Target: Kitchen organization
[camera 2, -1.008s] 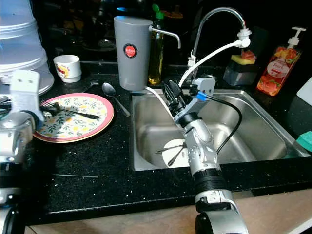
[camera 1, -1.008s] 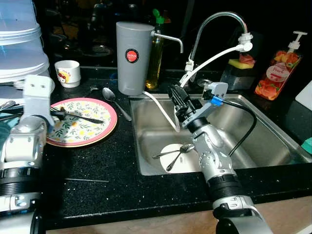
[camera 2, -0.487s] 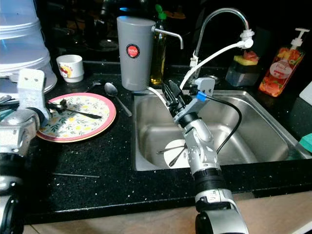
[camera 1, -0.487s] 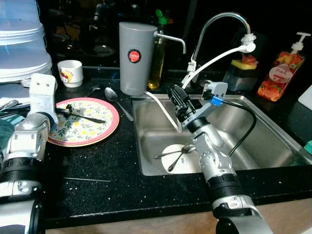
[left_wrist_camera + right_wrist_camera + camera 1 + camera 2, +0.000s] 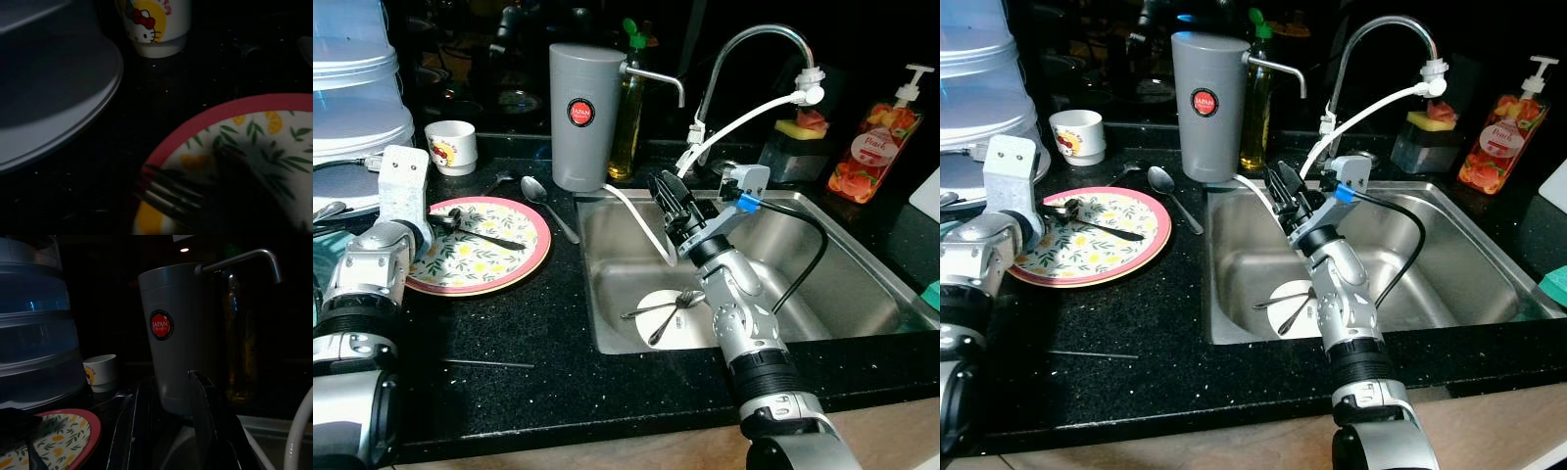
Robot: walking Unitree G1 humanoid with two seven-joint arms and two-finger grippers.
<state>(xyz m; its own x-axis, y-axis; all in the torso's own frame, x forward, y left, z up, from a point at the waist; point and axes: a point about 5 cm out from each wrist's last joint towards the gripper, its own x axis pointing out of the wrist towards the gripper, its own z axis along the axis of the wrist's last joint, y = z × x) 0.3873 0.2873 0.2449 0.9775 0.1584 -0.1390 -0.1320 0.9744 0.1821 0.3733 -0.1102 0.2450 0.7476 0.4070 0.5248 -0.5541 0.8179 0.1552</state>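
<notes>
A pink-rimmed floral plate [image 5: 499, 257] lies on the black counter left of the sink, with a dark-handled fork [image 5: 481, 234] resting across it. My left gripper [image 5: 446, 218] is low over the plate's left side, right at the fork's tines [image 5: 168, 195]. My right gripper [image 5: 668, 199] hovers open above the sink's left rim, its fingers [image 5: 204, 418] pointing toward the grey dispenser [image 5: 171, 333] with nothing between them. A small white plate [image 5: 677, 328] with two forks [image 5: 664, 308] lies in the steel sink [image 5: 862, 284]. A spoon [image 5: 544, 204] lies on the counter beside the floral plate.
A Hello Kitty cup [image 5: 450, 147] and stacked pale containers [image 5: 357, 98] stand at the back left. A faucet [image 5: 754, 44] with a white hose, a sponge holder [image 5: 795, 137] and a soap bottle [image 5: 868, 152] line the back. A thin stick [image 5: 489, 363] lies near the front edge.
My left arm has edged forward and right along the plate's left side, staying by the fork. The right arm has held still.
</notes>
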